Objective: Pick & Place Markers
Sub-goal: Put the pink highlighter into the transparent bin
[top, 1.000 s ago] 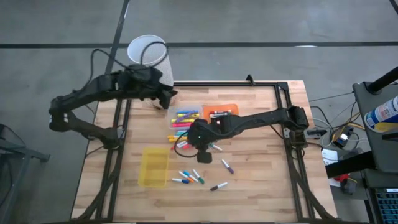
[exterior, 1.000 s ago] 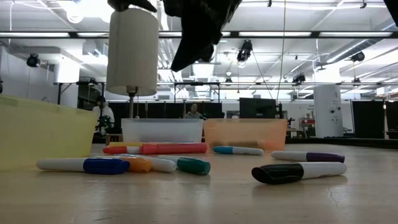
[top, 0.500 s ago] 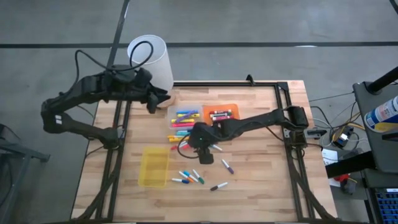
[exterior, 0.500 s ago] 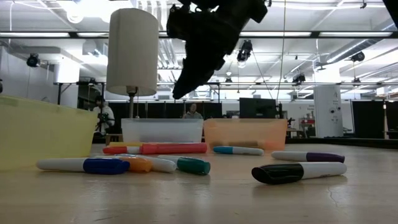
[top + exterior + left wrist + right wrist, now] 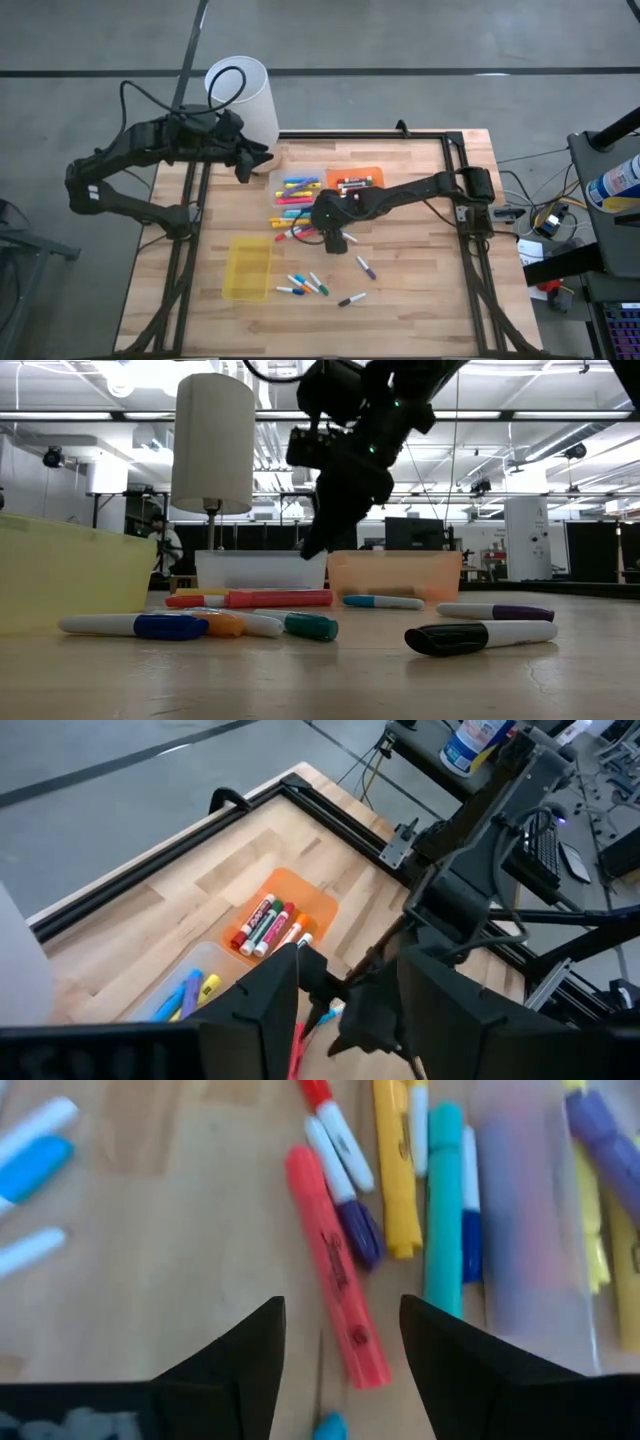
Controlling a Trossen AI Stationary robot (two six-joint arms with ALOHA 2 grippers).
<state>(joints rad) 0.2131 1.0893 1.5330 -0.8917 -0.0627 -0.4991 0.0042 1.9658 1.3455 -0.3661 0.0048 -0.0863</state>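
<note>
A wooden bench point(image 5: 420, 290) carries the scattered markers, seen here from above. At far left, the left end effector point(image 5: 245, 165) waits off the bench's back-left corner, beside a white cylinder point(image 5: 243, 95), its fingers partly open and holding nothing. Nearer the front, left of the clear tray point(image 5: 296, 193), a yellow tray point(image 5: 247, 268) stands with no marker visible in it. The clear tray holds yellow, blue and pink markers point(image 5: 297, 187), and more lie loose just in front of it, among them a red marker point(image 5: 336, 1270), a yellow one point(image 5: 393, 1170) and a teal one point(image 5: 444, 1200) lying side by side on the wood. The right end effector point(image 5: 334, 240) hangs just in front of and to the right of the clear tray, above those loose pens, fingers point(image 5: 245, 1360) partly open and gripping nothing. Right of the clear tray, an orange tray point(image 5: 356, 180) holds red, green and orange markers. Farther forward, a small cluster point(image 5: 305, 285) of blue, orange and green pens, a purple marker point(image 5: 366, 267) and a black one point(image 5: 350, 299) lie on bare wood.
</note>
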